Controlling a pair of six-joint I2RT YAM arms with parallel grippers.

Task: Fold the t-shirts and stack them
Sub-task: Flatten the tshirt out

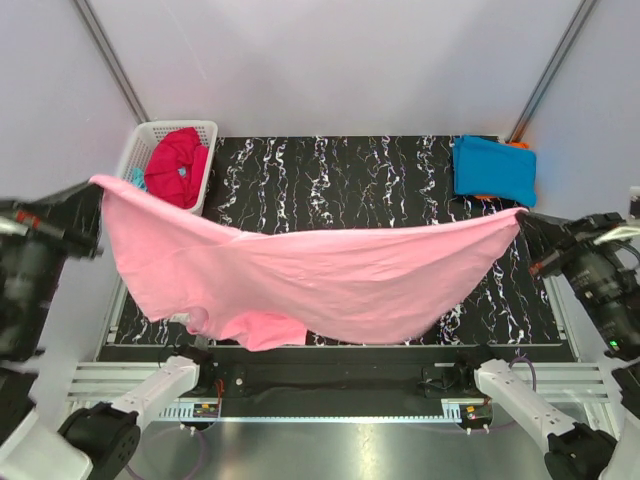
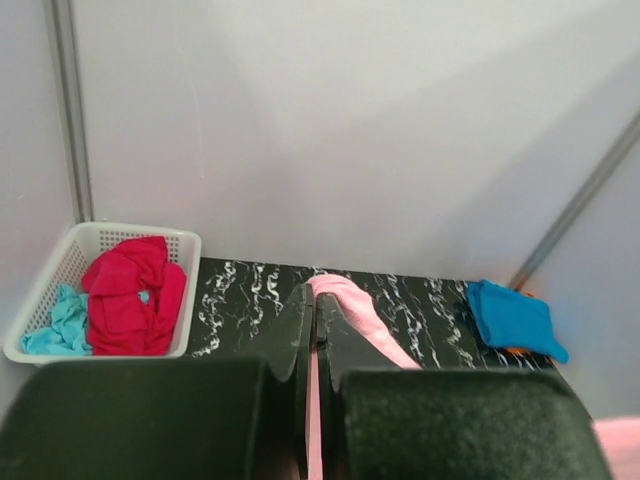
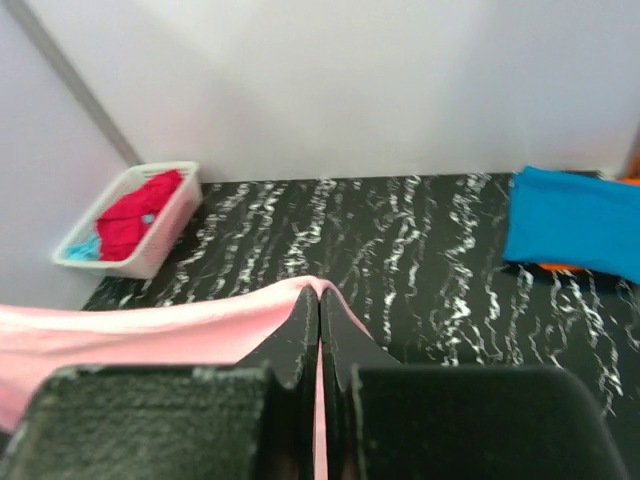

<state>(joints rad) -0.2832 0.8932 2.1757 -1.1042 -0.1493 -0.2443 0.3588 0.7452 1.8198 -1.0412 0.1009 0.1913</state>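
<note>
Arms spread wide, left end effector (image 1: 97, 184) and right end effector (image 1: 523, 212) each clamped on the pink t-shirt (image 1: 320, 275).

Pale, plain walls (image 1: 330, 60) close in the space at the back and on both sides, lit softly and evenly with no hard shadows. A thin grey metal pole (image 1: 110, 58) slants up the back left corner and a second pole (image 1: 552, 62) slants up the back right. The desk (image 1: 350, 180) has a black top streaked with white marble veins. A white plastic lattice basket (image 1: 185, 123) stands at its far left corner. Silver slotted rails (image 1: 100, 378) run along the near edge, and a brushed metal sheet (image 1: 330, 450) with a dull sheen lies below them.
</note>
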